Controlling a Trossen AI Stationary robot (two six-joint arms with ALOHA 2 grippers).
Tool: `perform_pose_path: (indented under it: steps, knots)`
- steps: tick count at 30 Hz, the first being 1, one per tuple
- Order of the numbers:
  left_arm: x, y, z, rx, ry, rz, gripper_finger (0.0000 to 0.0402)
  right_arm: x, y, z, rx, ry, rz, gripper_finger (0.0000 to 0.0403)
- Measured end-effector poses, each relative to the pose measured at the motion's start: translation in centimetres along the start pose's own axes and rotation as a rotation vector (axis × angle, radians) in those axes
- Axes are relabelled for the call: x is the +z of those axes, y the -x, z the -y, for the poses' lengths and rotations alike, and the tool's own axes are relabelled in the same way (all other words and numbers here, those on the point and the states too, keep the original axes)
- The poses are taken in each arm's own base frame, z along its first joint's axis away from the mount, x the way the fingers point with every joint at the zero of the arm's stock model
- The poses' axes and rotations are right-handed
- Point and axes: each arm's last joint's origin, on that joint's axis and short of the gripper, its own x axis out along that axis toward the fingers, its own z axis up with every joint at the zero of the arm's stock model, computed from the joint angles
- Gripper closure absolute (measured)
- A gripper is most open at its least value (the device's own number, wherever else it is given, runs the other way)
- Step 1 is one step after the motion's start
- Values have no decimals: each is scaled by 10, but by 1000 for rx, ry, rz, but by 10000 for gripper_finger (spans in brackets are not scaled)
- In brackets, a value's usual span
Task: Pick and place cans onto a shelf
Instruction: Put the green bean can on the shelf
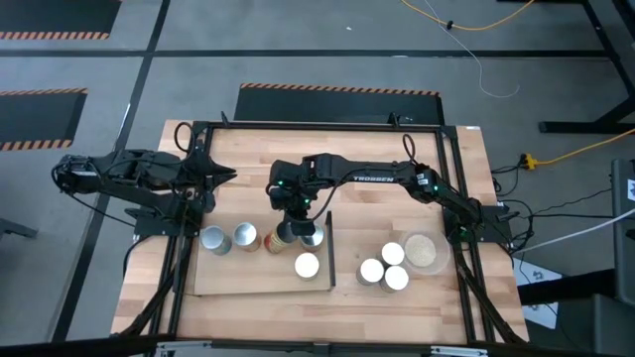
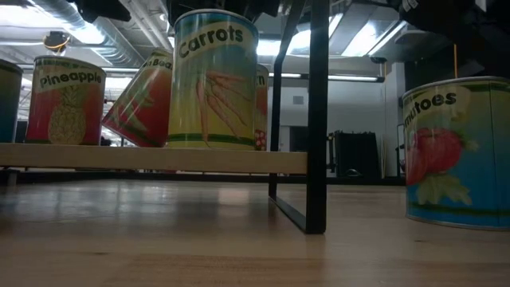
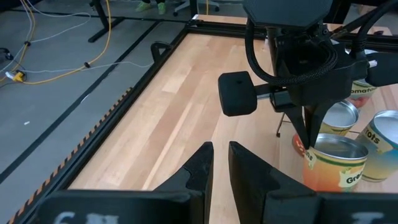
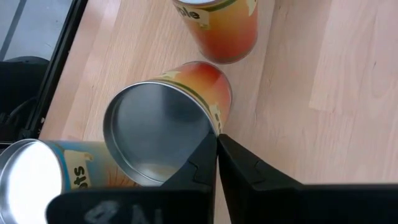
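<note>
1. A planked wooden tabletop (image 1: 258, 169) carries the shelf (image 1: 223, 280), a pale board with a thin black upright frame (image 1: 331, 248) at its right end.
2. The right arm reaches across from the right side, and the right gripper (image 1: 294, 220) hangs over the shelf's far edge. The left arm waits at the table's left edge, the left gripper (image 3: 219, 163) over bare wood with its fingers nearly together, holding nothing.
3. Five cans are on the shelf: four in a row and a white-topped can (image 1: 307, 265) nearer the front. Three more cans (image 1: 383, 268) stand beyond the frame, just beside a beige dish (image 1: 421, 251).
4. The tilted can (image 4: 168, 124) leans in the row; the right gripper's fingers pinch its rim.
5. Judged step: setting this can onto the shelf. The next move calls for bringing it upright, clear of its neighbours, before releasing.
</note>
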Motion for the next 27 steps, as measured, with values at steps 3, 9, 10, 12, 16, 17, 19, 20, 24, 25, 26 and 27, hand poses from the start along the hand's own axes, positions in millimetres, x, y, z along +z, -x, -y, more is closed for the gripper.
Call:
perform_pose_path:
  steps: [3,9,10,12,16,17,19,20,24,25,26,27]
  knots:
    - [0,0,0,0,0,0,358,0,0,0,0,0,0,382]
    - [0,0,0,0,0,0,358,0,0,0,1,-12,0,355]
    - [0,0,0,0,0,0,358,0,0,0,1,-19,0,351]
    - [0,0,0,0,0,0,358,0,0,0,0,-23,0,348]
    - [0,0,0,0,0,0,358,0,1,0,0,-22,1,347]
    - [0,0,0,0,0,0,358,0,1,0,-1,-23,1,347]
    - [0,0,0,0,0,0,358,0,1,0,-1,-23,1,347]
    - [0,0,0,0,0,0,358,0,1,0,-2,-23,2,347]
    - [0,0,0,0,0,0,358,0,1,0,-2,-23,2,347]
    - [0,0,0,0,-1,0,358,0,1,0,-2,-23,2,347]
    - [0,0,0,0,0,0,358,0,1,0,-2,-23,2,347]
    - [0,0,0,0,0,0,358,0,1,0,-2,-23,2,347]
